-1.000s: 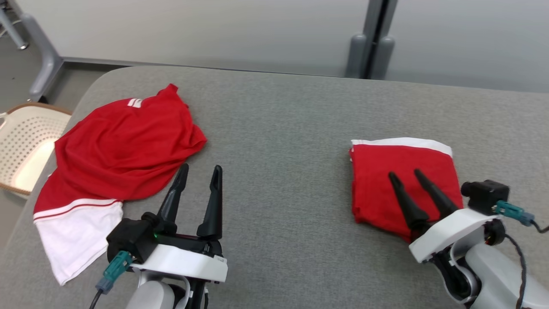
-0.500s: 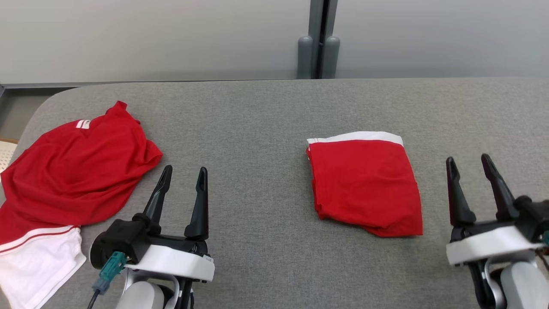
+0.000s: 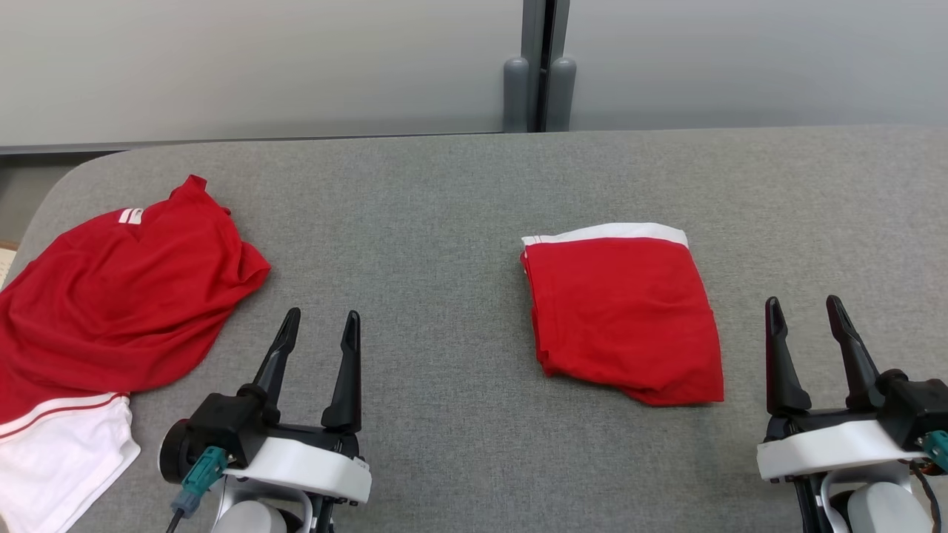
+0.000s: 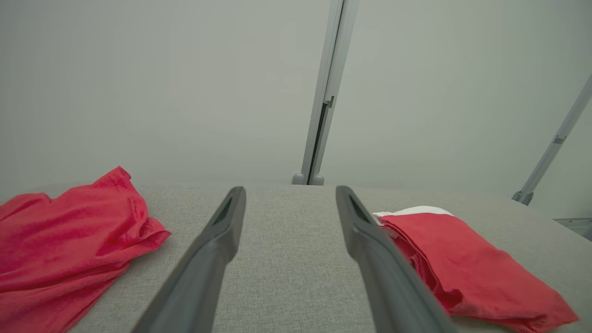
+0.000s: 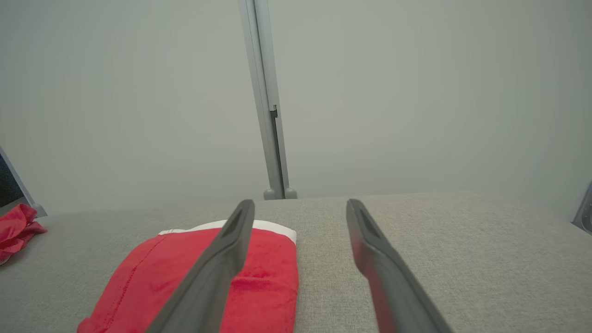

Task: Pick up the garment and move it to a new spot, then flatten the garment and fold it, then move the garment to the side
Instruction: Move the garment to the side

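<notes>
I saw the folded red-and-white cloth garment [image 3: 622,318] lying on the grey fabric table [image 3: 444,222], between the left end effector [image 3: 322,317] and the right end effector [image 3: 803,302]. Both stood spread wide, holding nothing.

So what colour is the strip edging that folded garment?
White; the folded garment itself is red. Head view shows it best.

Loose red-and-white garment [image 3: 111,296] partly cut off by the head view's left and bottom edges
</notes>
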Tool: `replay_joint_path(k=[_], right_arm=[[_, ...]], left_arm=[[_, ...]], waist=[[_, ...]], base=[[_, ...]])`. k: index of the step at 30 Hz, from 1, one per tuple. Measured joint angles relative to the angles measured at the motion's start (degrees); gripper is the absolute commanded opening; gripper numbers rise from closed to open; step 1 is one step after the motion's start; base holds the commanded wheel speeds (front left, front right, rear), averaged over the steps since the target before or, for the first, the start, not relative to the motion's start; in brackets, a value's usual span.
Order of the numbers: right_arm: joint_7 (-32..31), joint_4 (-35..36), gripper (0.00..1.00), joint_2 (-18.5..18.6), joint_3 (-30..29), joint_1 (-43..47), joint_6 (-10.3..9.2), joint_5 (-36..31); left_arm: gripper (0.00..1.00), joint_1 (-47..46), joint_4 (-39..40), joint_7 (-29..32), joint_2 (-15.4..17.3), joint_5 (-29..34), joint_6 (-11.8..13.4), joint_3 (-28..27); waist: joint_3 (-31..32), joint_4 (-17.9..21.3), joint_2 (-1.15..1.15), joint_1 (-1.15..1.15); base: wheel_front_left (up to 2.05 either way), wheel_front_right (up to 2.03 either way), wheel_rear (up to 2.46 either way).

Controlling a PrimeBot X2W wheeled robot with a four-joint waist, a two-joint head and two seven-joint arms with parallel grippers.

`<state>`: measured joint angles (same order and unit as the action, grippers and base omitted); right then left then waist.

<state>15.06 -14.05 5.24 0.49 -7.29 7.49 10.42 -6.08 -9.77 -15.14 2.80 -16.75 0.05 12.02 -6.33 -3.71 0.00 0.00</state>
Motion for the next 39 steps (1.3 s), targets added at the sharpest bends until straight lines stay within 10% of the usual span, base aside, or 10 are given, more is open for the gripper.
replay_joint_path(k=[27,30,39], right_arm=[[-5.5,-24.6,1.00,-0.7,-0.2,-14.7,-0.01,8.3],[-4.6,-26.6,0.00,-0.1,0.6,-16.1,-0.01,7.8],[-0.9,-29.3,0.00,2.6,4.6,-18.7,0.01,-0.9]], left_arm=[[1.00,-4.3,-1.3,0.0,0.0,-0.8,-1.6,3.6],[1.00,-4.6,-1.4,0.0,0.0,-0.7,-1.6,3.9],[1.00,-4.8,-1.2,0.0,0.0,0.3,-2.0,3.6]], waist=[[-9.0,-6.1,0.00,0.00],[-9.2,-6.2,0.00,0.00],[-9.0,-3.9,0.00,0.00]], base=[[0.00,0.00,0.00],[0.00,0.00,0.00],[0.00,0.00,0.00]])
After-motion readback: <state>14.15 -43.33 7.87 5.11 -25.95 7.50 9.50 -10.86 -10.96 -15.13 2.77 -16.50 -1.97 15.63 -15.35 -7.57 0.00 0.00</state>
